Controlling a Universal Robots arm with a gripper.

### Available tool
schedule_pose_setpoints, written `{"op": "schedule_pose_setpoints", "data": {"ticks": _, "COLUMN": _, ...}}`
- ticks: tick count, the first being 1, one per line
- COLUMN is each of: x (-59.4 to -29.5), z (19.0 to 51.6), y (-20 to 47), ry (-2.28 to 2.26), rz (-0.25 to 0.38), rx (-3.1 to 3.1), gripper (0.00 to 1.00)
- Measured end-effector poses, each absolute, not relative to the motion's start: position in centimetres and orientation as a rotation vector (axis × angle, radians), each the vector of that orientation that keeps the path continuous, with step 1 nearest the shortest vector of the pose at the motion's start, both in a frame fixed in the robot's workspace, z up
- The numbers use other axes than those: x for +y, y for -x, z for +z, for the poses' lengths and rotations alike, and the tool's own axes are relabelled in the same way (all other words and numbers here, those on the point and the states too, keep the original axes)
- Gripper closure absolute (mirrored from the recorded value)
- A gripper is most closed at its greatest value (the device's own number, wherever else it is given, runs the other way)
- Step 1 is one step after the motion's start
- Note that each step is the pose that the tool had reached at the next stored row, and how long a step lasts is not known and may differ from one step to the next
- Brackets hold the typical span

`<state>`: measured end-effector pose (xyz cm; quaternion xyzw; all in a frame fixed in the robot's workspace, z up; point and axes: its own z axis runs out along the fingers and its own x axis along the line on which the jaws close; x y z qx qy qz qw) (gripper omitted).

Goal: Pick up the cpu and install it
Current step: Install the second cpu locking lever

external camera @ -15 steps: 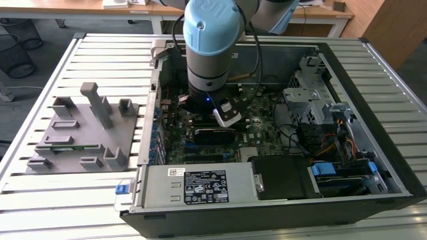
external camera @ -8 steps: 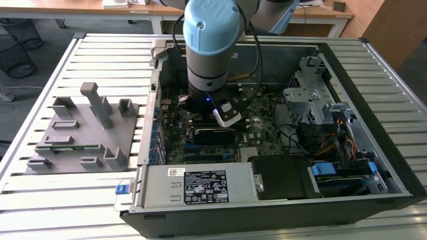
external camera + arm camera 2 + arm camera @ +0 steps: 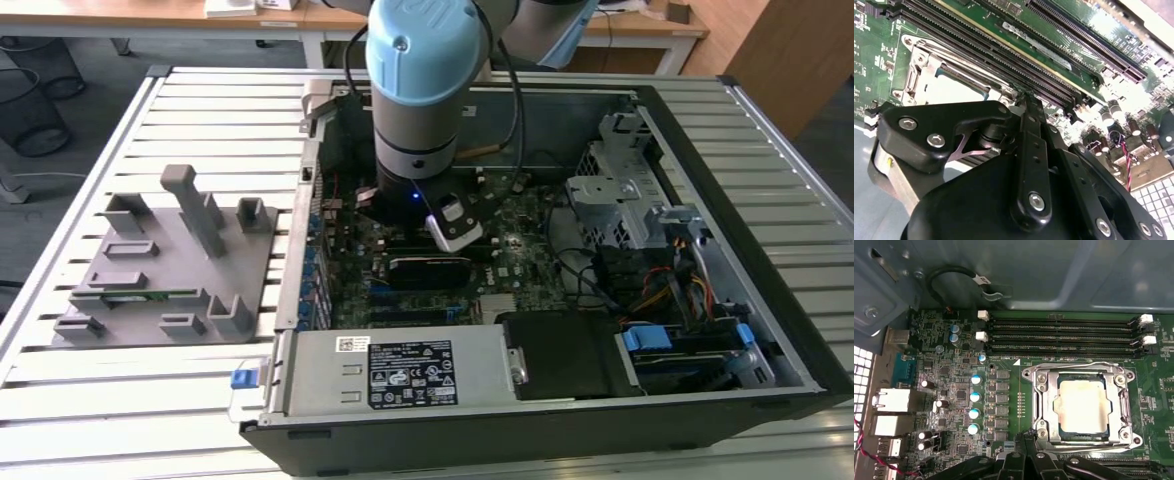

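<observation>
I had the arm [image 3: 420, 100] down inside the open computer case [image 3: 747, 200], over the motherboard [image 3: 954, 390]. The cpu [image 3: 1083, 406] sat flat in its socket [image 3: 1041, 405] in the first wrist view, metal frame around it — just beside the memory slots [image 3: 1064, 335]. Gripper [image 3: 1027, 436] hung at the socket's edge — fingers [image 3: 1030, 112] pressed together, holding nothing. Grey fixture tray [image 3: 160, 265] lay outside the case.

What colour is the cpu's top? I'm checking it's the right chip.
Silver, with a pale warm glare; the cpu shows best in the first wrist view, sitting in the socket.
</observation>
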<state>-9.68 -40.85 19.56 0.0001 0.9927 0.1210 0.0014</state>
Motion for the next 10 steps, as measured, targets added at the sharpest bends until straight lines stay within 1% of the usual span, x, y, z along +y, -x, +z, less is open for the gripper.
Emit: {"op": "schedule_pose_setpoints", "data": {"ticks": 10, "x": -40.85, "z": 20.19, "y": 9.68, "ry": 0.000, "rz": 0.380, "rx": 3.115, "gripper": 0.89}}
